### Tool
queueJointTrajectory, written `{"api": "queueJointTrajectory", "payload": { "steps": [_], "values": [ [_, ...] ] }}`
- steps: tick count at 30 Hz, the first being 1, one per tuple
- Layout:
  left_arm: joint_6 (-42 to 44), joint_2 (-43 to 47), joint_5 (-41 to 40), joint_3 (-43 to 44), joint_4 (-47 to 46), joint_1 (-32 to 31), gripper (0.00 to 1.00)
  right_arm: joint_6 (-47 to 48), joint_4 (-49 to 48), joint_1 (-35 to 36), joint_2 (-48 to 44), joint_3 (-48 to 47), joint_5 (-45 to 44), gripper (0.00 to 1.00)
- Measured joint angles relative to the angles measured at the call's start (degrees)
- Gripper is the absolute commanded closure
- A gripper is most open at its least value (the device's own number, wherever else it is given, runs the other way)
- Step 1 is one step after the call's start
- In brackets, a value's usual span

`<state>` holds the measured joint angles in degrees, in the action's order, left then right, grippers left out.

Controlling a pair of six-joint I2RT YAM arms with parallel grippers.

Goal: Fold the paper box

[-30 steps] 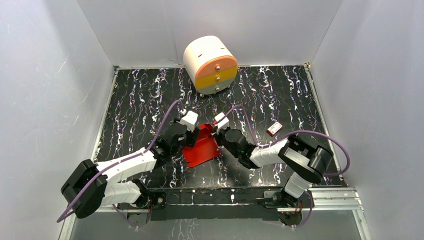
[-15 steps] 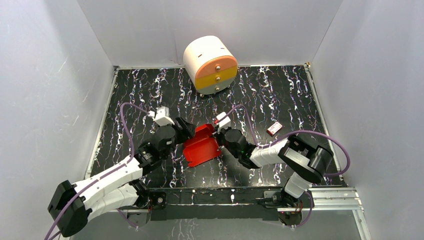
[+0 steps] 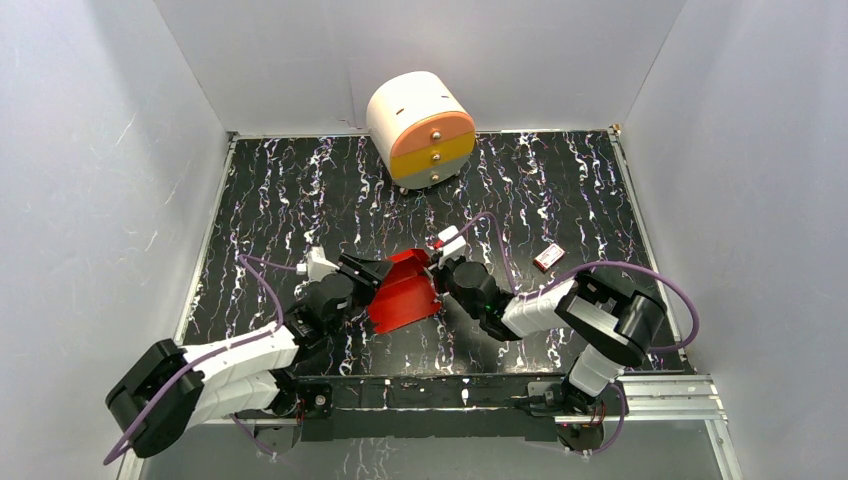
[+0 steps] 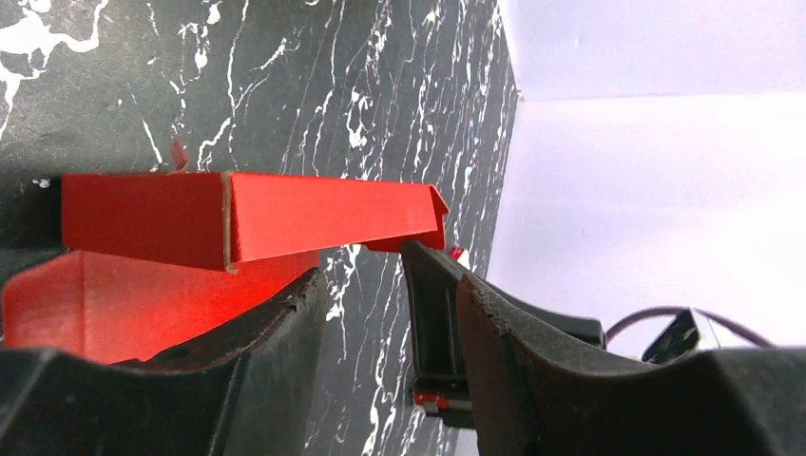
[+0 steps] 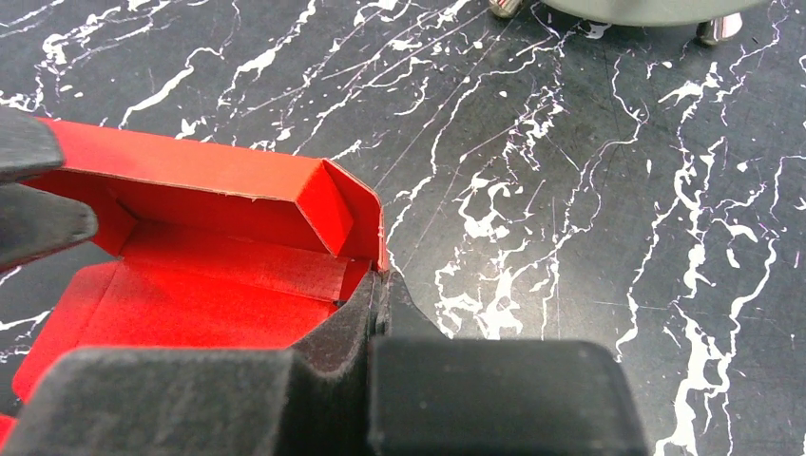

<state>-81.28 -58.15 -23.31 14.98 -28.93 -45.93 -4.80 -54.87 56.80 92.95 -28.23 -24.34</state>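
The paper box [image 3: 404, 292] is a half-formed red card tray in the middle of the table, with its far wall folded up. In the right wrist view its inside [image 5: 219, 285] and a tucked corner flap show. My right gripper [image 3: 435, 268] is shut on the box's right wall, whose card edge is pinched between the pads [image 5: 382, 285]. My left gripper [image 3: 371, 272] lies low at the box's left side with its jaws open [image 4: 390, 285]. One left finger [image 4: 257, 342] rests against a red flap, and my right gripper and table show between the fingers. The raised wall [image 4: 285, 214] runs across above them.
A round white, orange and yellow drawer unit [image 3: 422, 130] stands at the back centre. A tiny red-and-white packet [image 3: 548, 257] lies right of the box. White walls close in the black marbled table [image 3: 280, 190] on three sides.
My left gripper turned far round but stayed at the box's left side, jaws a little narrower. The right gripper kept its hold.
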Motion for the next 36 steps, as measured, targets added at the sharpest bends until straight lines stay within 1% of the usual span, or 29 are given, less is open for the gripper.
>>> {"api": "queueJointTrajectory", "payload": {
  "steps": [7, 18, 27, 32, 36],
  "values": [
    [-5.7, -6.3, -2.1, -0.3, -5.8, 0.0, 0.54, -1.5, -1.2, 1.8, 0.3, 0.0, -1.8, 1.0],
    [-9.4, -8.9, -7.8, -0.7, -11.7, 0.5, 0.62, -2.6, -3.5, 4.4, 2.5, 0.0, -5.8, 1.0],
    [-12.7, -14.0, -5.4, -1.9, -14.9, 6.4, 0.67, -2.7, -3.6, 4.5, 2.9, 0.0, -6.0, 1.0],
    [-13.4, -16.4, -3.6, -2.1, -17.1, 7.6, 0.73, -2.6, -3.7, 4.5, 3.0, 0.0, -5.9, 1.0],
    [-13.9, -17.9, -2.4, -2.1, -19.4, 8.3, 0.81, -2.6, -3.8, 4.5, 3.1, 0.0, -5.9, 1.0]
  ]
}}
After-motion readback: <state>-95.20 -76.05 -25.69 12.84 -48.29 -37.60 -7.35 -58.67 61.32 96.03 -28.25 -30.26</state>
